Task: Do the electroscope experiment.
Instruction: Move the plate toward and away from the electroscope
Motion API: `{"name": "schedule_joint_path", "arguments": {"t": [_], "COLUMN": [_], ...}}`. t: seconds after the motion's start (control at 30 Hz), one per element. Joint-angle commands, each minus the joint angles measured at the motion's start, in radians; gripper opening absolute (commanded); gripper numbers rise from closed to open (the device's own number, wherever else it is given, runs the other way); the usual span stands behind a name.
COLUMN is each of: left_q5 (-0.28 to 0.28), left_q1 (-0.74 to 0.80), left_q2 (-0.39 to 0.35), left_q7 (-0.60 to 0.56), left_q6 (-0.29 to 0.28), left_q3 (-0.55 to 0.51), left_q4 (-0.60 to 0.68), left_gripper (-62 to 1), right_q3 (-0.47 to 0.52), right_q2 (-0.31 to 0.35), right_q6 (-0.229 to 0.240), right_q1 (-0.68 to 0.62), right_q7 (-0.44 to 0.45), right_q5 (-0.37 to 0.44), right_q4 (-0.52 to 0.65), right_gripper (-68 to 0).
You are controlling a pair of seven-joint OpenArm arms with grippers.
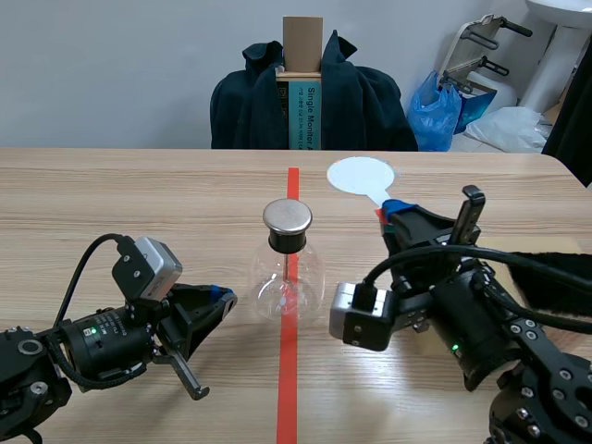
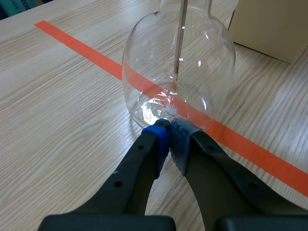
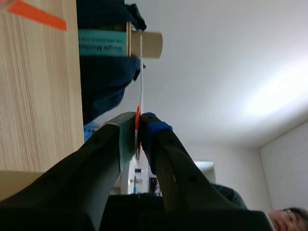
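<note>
Lower left, the left tool (image 1: 222, 296) lay by the flask (image 1: 273, 282); only its wrist view showed tips together. The right tool (image 1: 388, 211) clamped the white paddle (image 1: 361, 176).

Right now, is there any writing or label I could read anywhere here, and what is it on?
"Single Monitor": dark letters on the teal side of the cardboard box behind the table, draped with a dark jacket.
The smaller print beside it: too small to read.
Letters on a teal strip beyond the glass flask, left wrist view: cut off, unreadable.
Flask and white paddle: no writing seen.
</note>
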Motion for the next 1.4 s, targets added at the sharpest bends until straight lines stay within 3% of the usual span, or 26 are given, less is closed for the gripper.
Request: {"name": "schedule_joint_path", "arguments": {"t": [0.0, 0.33, 0.6, 0.97, 1.37], "left_q5": [-0.007, -0.007, -0.007, -0.007, -0.007], "left_q1": [-0.005, -0.005, -0.005, -0.005, -0.005], "left_q2": [0.003, 0.003, 0.003, 0.003, 0.002], "left_q7": [-0.018, -0.018, -0.018, -0.018, -0.018], "left_q6": [0.002, 0.002, 0.002, 0.002, 0.002], "left_q3": [-0.007, -0.007, -0.007, -0.007, -0.007], "left_q4": [0.018, 0.018, 0.018, 0.018, 0.018], "left_gripper": [-57.7, -57.7, -57.7, -57.7, -57.7], "right_q3": [0.008, 0.008, 0.008, 0.008, 0.008], "right_q2": [0.013, 0.013, 0.013, 0.013, 0.013], "right_q6": [-0.014, -0.014, -0.014, -0.014, -0.014], "right_q1": [0.009, 0.009, 0.009, 0.009, 0.009], "right_q7": [0.038, 0.258, 0.318, 0.314, 0.119], "right_q5": [0.007, 0.006, 0.006, 0.006, 0.007], "right_q4": [0.019, 0.019, 0.019, 0.019, 0.019], "right_gripper": [-66.9, -66.9, -66.9, -66.9, -66.9]}}
